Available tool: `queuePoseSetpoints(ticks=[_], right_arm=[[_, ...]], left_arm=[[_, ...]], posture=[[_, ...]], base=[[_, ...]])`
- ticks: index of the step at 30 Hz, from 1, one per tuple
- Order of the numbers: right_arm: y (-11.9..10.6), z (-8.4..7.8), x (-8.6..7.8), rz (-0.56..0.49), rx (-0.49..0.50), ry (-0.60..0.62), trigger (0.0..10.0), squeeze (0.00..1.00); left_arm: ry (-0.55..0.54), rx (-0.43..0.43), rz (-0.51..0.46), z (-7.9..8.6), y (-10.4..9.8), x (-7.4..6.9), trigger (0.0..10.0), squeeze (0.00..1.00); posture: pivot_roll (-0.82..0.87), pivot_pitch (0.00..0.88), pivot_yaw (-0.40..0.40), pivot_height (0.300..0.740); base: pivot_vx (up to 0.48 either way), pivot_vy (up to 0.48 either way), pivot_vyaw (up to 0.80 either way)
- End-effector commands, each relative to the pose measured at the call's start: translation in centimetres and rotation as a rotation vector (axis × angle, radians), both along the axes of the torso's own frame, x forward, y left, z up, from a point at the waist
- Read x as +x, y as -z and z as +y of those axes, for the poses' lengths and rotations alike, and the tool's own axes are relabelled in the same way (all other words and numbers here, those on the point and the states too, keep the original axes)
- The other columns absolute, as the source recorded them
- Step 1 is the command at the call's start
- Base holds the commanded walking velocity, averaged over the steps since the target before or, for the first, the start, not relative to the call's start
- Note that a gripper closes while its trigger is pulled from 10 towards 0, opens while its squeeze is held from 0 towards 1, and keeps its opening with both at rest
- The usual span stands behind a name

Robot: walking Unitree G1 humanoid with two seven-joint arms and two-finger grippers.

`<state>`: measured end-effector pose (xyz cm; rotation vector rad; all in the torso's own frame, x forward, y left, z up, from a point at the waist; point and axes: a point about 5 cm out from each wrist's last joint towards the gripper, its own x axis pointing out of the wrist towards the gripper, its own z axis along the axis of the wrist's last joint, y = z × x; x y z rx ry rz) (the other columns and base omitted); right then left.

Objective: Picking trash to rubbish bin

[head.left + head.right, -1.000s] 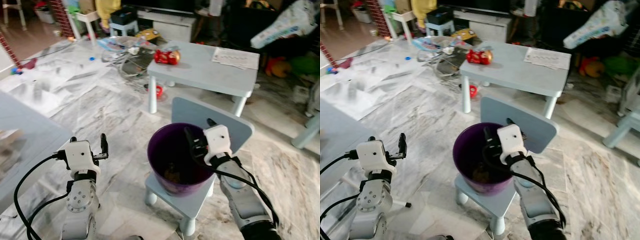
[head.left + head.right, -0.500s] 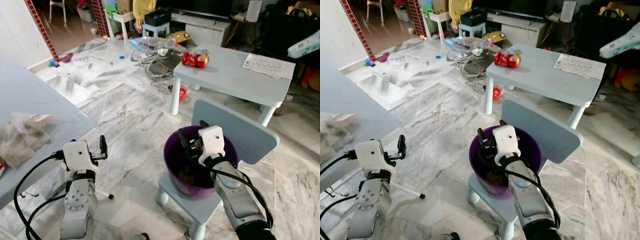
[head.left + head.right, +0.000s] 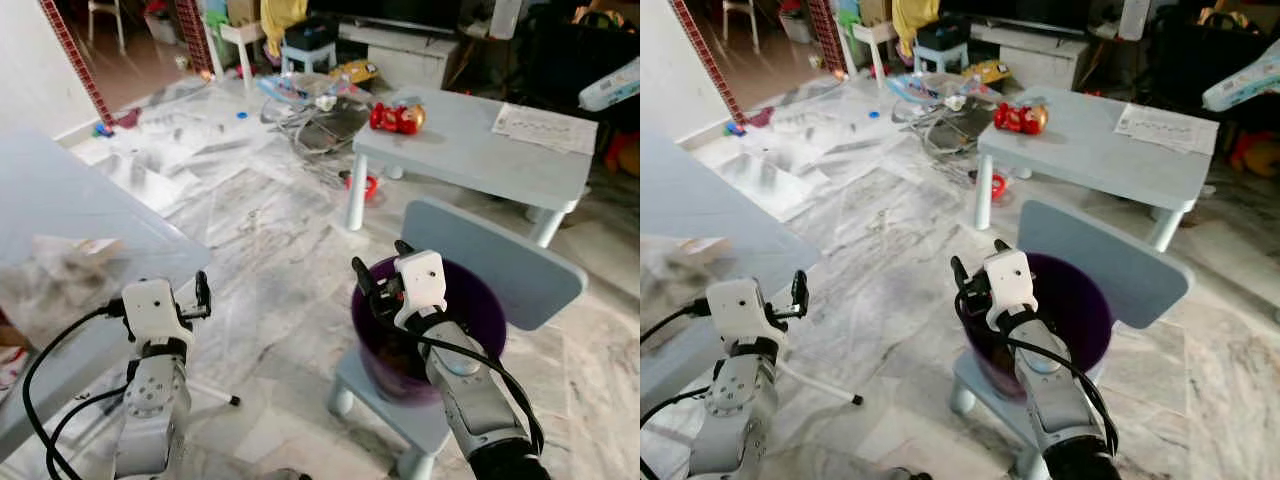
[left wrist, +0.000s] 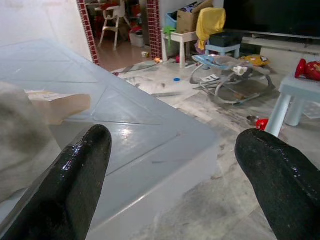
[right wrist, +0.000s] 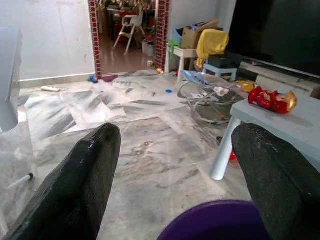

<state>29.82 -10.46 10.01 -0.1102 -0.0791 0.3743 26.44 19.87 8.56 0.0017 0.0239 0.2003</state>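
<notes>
Right hand (image 3: 378,279): hovering at the near-left rim of the purple bin (image 3: 470,305), black fingers (image 5: 85,175) spread wide and gripping nothing; the bin's rim is showing between them in the right wrist view.

Left hand (image 3: 199,297): hanging low beside the corner of the grey desk (image 3: 70,210), fingers (image 4: 75,175) spread apart and gripping nothing, pointing across the desk's corner towards the far room.

Purple bin: sitting on the seat of a small pale blue chair (image 3: 505,265), just in front of the chair's backrest. Something brownish is lying at its bottom; what it is cannot be told.

Trash (image 3: 60,285): a crumpled, blurred grey-white heap lying on the near part of the grey desk, to the left of the left hand and well apart from the bin. A pale brown flat piece (image 4: 57,105) is lying beside it.

Small blue desk (image 3: 480,150): standing beyond the chair, carrying a red toy (image 3: 397,118) near its left end and a printed sheet (image 3: 545,128) at its right end.

Floor (image 3: 260,220): marble tiles, with a baby bouncer (image 3: 325,115) and scattered clutter lying further back.
</notes>
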Motion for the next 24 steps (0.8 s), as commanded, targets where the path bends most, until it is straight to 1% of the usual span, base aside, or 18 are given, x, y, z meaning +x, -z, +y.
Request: queuePoseSetpoints(ticks=[1, 6, 12, 14, 16, 18, 24], right_arm=[[0.18, -0.74, -0.07, 0.002, -0.003, 0.020, 10.0, 0.00], [0.19, -0.70, -0.06, 0.003, -0.001, 0.016, 10.0, 0.00], [0.18, -0.63, -0.06, 0.000, -0.002, 0.007, 10.0, 0.00], [0.19, -0.71, -0.06, -0.001, -0.002, 0.007, 10.0, 0.00], [0.19, -0.73, -0.06, 0.000, 0.000, 0.007, 10.0, 0.00], [0.20, -0.68, -0.08, 0.000, 0.001, 0.006, 10.0, 0.00], [0.17, -0.49, -0.18, -0.001, 0.011, -0.005, 10.0, 0.00]], left_arm=[[0.026, -0.002, -0.003, -0.50, -0.06, 0.08, 10.0, 0.00], [0.044, 0.007, -0.010, -0.81, -0.23, 0.17, 10.0, 0.00], [0.043, 0.012, -0.013, -0.76, -0.31, 0.19, 10.0, 0.00], [0.052, 0.034, -0.015, -0.87, -0.42, 0.23, 10.0, 0.00], [0.053, 0.028, -0.016, -0.95, -0.41, 0.23, 10.0, 0.00], [0.056, 0.039, -0.015, -0.99, -0.43, 0.21, 10.0, 0.00], [0.052, 0.026, -0.016, -1.04, -0.39, 0.18, 10.0, 0.00]], posture=[[0.00, 0.047, 0.043, 0.740], [0.00, 0.045, 0.044, 0.740], [0.00, 0.044, 0.044, 0.740], [0.00, 0.045, 0.045, 0.740], [0.00, 0.045, 0.045, 0.740], [0.00, 0.046, 0.047, 0.740], [0.00, 0.049, 0.048, 0.740]], base=[[0.000, 0.000, 0.67], [0.000, 0.000, 0.77], [0.000, 0.000, 0.79], [0.000, 0.000, 0.79], [0.000, 0.000, 0.79], [0.000, 0.000, 0.79], [0.000, 0.000, 0.79]])
